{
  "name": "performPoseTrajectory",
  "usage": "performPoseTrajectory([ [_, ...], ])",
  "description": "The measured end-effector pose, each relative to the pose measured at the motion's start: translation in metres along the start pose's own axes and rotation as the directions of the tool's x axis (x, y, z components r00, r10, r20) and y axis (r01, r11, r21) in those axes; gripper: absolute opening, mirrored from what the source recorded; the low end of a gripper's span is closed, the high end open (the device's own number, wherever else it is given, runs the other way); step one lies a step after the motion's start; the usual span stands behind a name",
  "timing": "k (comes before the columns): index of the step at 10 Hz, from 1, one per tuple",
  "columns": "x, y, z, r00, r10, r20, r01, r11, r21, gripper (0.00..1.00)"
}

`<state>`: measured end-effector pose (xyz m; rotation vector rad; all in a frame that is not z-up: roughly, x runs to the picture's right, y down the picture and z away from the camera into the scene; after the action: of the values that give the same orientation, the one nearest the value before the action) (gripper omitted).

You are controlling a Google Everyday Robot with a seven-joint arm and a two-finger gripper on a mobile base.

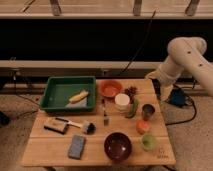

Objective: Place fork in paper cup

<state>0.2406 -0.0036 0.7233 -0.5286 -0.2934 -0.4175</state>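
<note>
The fork, slim with a dark handle, lies flat near the middle of the wooden table, pointing toward the front edge. The white paper cup stands upright just right of it and slightly farther back, its mouth facing up. My pale arm reaches in from the right. Its gripper hangs off the table's back right corner, well away from the fork and the cup. It is open and holds nothing.
A green tray with a yellow item is at the back left, an orange bowl behind the cup. A dark metallic cup, green cup, dark red bowl, blue sponge and brush are spread around.
</note>
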Motion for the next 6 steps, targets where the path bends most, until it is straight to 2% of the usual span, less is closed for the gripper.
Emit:
performPoseTrajectory([
  [3, -0.034, -0.046, 0.004, 0.995, -0.099, 0.001, 0.099, 0.995, 0.022, 0.8],
  [5, -0.056, -0.071, 0.012, 0.988, -0.154, -0.001, 0.154, 0.987, 0.041, 0.8],
  [6, -0.072, -0.086, 0.021, 0.981, -0.193, 0.001, 0.192, 0.98, 0.057, 0.8],
])
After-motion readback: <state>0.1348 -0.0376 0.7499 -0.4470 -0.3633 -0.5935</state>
